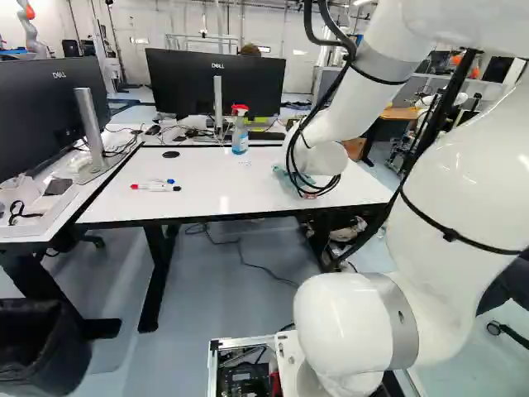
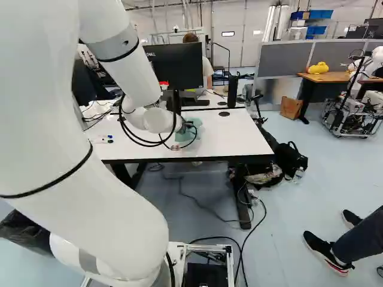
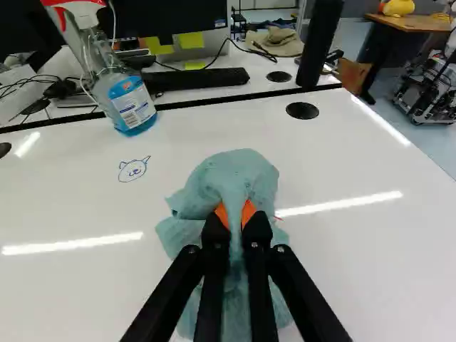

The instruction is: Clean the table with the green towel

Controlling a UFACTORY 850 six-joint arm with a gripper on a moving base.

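Green towel [image 3: 239, 171] is clamped in the pincer [image 3: 236, 215]; by an overlong stroke across the doodle [image 3: 133, 170], the spray bottle [image 3: 132, 105] could be toppled.

We see white table [image 1: 116, 203], black-edged, strips of light glaring on its top. On it we have green towel [image 3: 239, 174], crumpled; spray bottle [image 3: 130, 100] upright, red head, blue liquid, near black back edge; small blue animal-face drawing [image 3: 133, 169] between bottle and towel. We find markers [image 1: 155, 186] close together, red, blue, black ends; two round black discs [image 3: 302, 110], well apart.
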